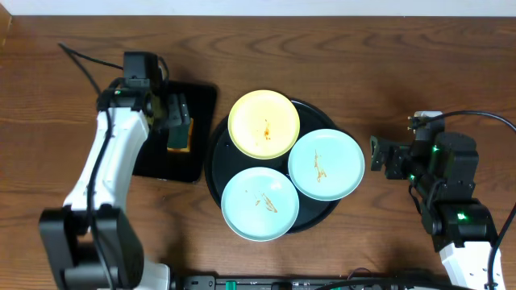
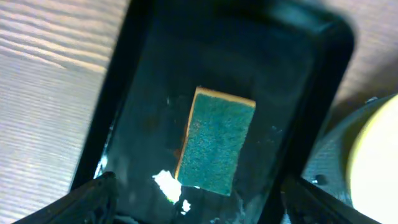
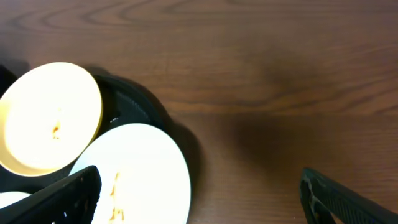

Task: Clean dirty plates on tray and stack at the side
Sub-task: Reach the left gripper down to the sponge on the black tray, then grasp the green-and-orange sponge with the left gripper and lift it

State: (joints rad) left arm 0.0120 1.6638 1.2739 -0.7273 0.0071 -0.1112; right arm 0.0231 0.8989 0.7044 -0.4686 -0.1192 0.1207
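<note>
Currently, your stock: left pincer spread, high above sponge on small tray, not touching; placed for pickup, likely as wiper. Right pincer spread, empty, over counter beside round tray, ready for lifting. Yellow plate, two blue plates lie smeared on round tray; none stacked.
</note>
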